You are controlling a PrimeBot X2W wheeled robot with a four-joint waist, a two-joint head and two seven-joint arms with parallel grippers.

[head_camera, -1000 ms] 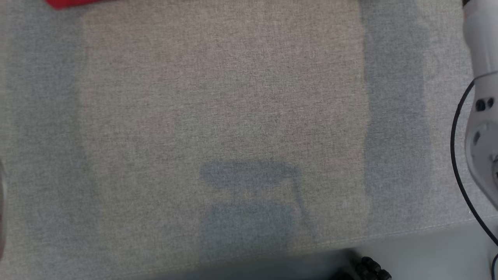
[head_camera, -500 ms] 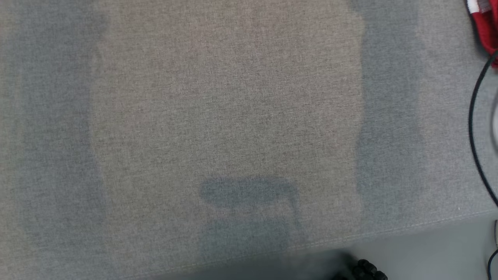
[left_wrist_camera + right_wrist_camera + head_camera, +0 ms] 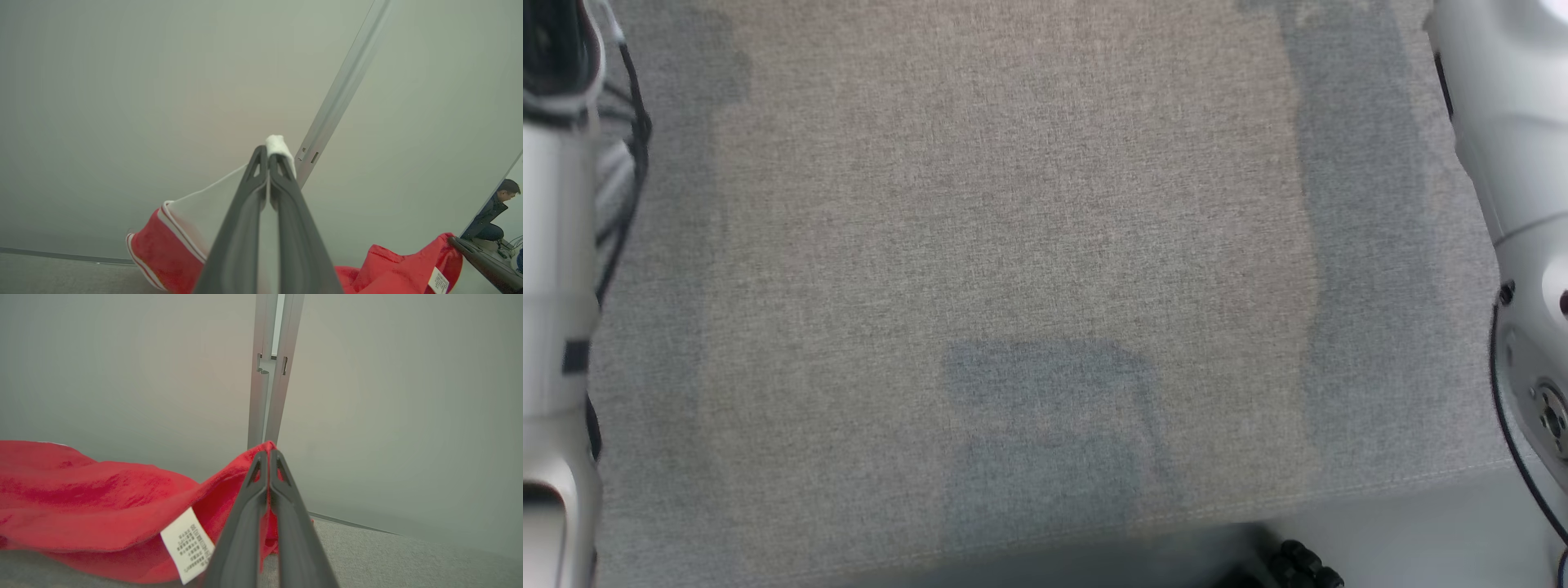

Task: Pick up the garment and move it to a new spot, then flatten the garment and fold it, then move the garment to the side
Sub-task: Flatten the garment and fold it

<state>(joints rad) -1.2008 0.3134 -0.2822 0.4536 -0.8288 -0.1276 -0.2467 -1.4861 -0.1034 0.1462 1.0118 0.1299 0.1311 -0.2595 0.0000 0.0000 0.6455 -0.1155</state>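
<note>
Carrying the red garment (image 3: 81,490) to its new spot is, as I judge it, the step you are working on. To do it well, you should be moving both arms together at one pace. If they drift apart the cloth is going to tug out of a grip; if they close in, it is going to sag and bunch. Aim to be lowering it onto the open middle of the grey cloth-covered counter (image 3: 1013,245), between the left forearm (image 3: 556,286) and the right forearm (image 3: 1519,163), with the hanging part touching down first so that it is laying itself out flat.

Your left tool (image 3: 268,157) is pinching fully closed on the garment's white trimmed edge (image 3: 278,145), which is poking out past the tips, with red cloth draping below. Your right tool (image 3: 267,454) is likewise closed tight, nipping a red edge right at its tips, with the care label (image 3: 188,545) dangling just beside its fingers. The garment is slung between the two tools in front of a pale wall panel. Whether its lowest folds are brushing the counter I cannot tell.
</note>
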